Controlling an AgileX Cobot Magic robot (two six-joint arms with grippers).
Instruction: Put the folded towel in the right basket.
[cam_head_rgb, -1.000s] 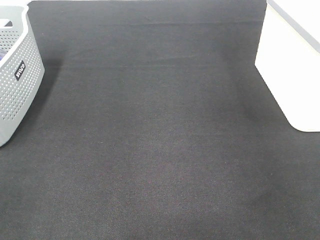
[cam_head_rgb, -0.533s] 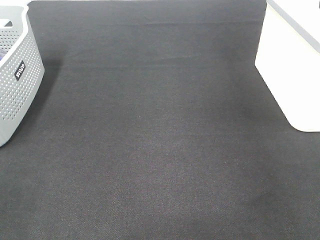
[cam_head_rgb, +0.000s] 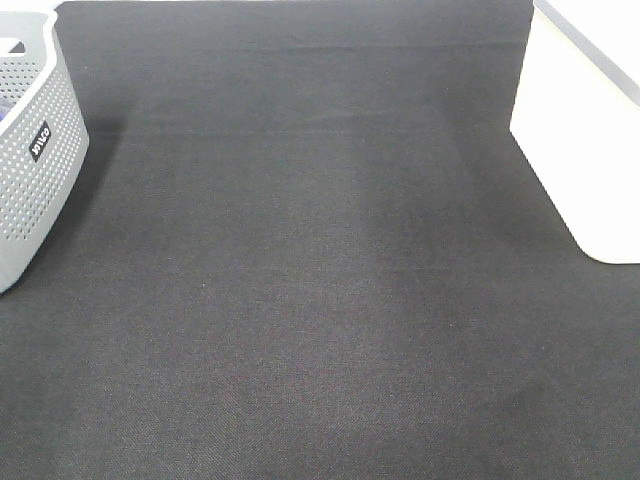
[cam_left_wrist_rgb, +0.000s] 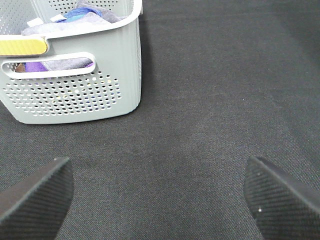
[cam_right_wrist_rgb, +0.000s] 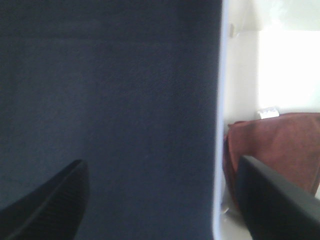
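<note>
The folded towel (cam_right_wrist_rgb: 277, 145), a reddish-brown one, lies inside the white right basket (cam_head_rgb: 585, 130), at the right edge of the dark counter (cam_head_rgb: 320, 300). The right end effector (cam_right_wrist_rgb: 160, 200) hangs beside the basket wall with its fingers spread wide and nothing between them. The left end effector (cam_left_wrist_rgb: 160, 200) is wide open too, empty, near the grey perforated basket (cam_left_wrist_rgb: 75, 95) that holds some clothes.

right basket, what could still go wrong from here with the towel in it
The reddish-brown towel lies close to the white right basket's wall, and the right hand is open just outside that wall; it could clip the rim if it swings that way. The high view cannot see the towel, so whether it is fully inside is unconfirmed.
</note>
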